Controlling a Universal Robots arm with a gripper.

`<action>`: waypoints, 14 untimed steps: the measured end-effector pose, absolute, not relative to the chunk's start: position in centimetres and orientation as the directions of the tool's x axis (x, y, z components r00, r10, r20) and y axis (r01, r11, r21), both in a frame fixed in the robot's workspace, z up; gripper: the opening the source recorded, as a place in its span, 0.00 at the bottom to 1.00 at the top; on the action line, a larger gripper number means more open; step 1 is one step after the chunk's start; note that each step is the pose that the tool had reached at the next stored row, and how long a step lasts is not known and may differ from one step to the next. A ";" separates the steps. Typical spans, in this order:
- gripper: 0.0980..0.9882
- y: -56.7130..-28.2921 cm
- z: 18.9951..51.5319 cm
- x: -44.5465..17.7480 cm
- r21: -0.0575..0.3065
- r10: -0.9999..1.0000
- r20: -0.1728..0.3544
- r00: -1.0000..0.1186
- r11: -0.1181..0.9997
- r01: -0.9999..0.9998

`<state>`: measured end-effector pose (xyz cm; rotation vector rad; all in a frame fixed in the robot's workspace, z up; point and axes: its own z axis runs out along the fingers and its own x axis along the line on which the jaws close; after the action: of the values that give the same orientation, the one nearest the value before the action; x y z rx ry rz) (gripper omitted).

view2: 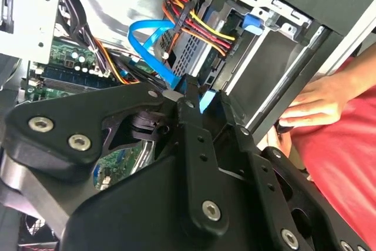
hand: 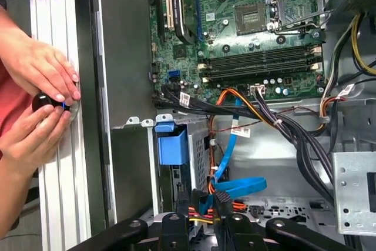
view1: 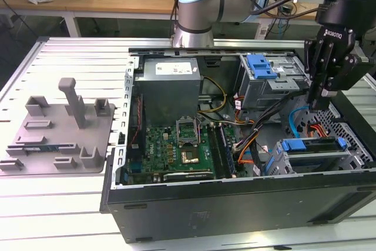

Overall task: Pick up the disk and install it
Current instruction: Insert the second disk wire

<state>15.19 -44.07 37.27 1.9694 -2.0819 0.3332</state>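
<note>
The gripper hangs fingers-down inside the open computer case, at about 3 o'clock in the exterior view. In the first wrist view its two fingers stand apart with only cables showing between them, so it is open and holds nothing. In the second wrist view the gripper sits just above a looped blue cable and a bundle of red, orange and yellow wires.

The disk lies at 6 o'clock from the gripper in the exterior view. It sits flat in the metal drive cage at the case's 4 o'clock corner, with its blue frame along the top edge. In the first wrist view the frame's blue end shows at the cage mouth, near the gripper but apart from it.

A second blue piece rests on the upper bay at 10 o'clock from the gripper. The green circuit board fills the case floor at 9 o'clock from the disk. Outside the case, at 9 o'clock in the exterior view, a grey plate with upright posts lies on the ribbed table.

In the first wrist view a person's two hands hold a small black round thing beside the case wall.
</note>
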 end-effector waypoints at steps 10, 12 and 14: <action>0.23 -44.2 37.0 15.2 0.011 -0.938 0.343 -0.050 0.057 -0.998; 0.23 -44.2 37.0 15.2 0.011 -0.938 0.343 -0.050 0.057 -0.998; 0.14 -44.2 36.9 15.2 0.011 -0.938 0.343 -0.050 0.057 -0.998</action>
<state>15.18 -44.19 36.92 1.9665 -2.0783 0.3360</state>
